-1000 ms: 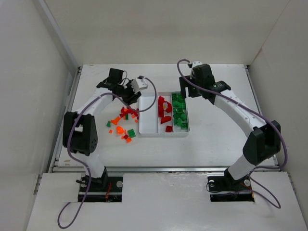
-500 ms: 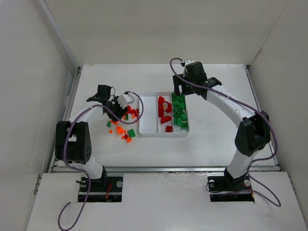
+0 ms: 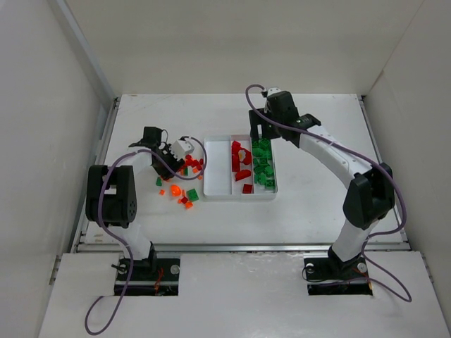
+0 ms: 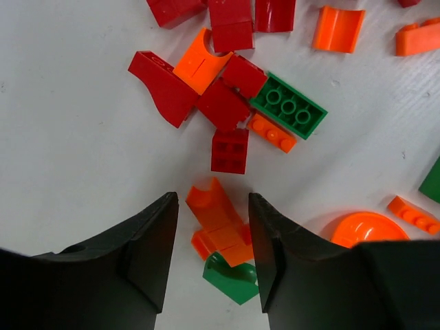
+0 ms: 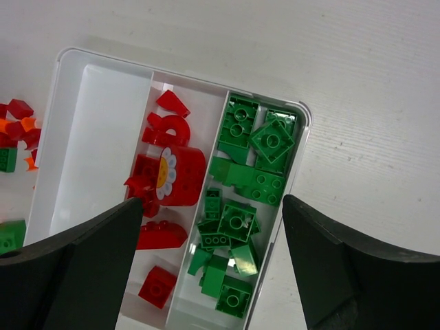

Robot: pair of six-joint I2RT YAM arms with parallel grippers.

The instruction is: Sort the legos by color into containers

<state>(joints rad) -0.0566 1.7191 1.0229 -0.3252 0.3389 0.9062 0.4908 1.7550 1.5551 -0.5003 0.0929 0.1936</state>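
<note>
Loose legos in red, orange and green lie left of the white tray. My left gripper is low over this pile. In the left wrist view it is open, its jaws straddling an orange curved piece with a green piece just behind. Gaps show on both sides. My right gripper hovers over the tray's far end, open and empty. Below it, red legos fill the middle container and green legos the right one. The left container shows only white floor.
Ahead of the left jaws lie red bricks, a green studded plate and an orange dome at the right. White walls enclose the table on three sides.
The left arm swung left from beside the tray and came down over the loose pile. The right gripper slid a little left along the tray's far end, still open.
</note>
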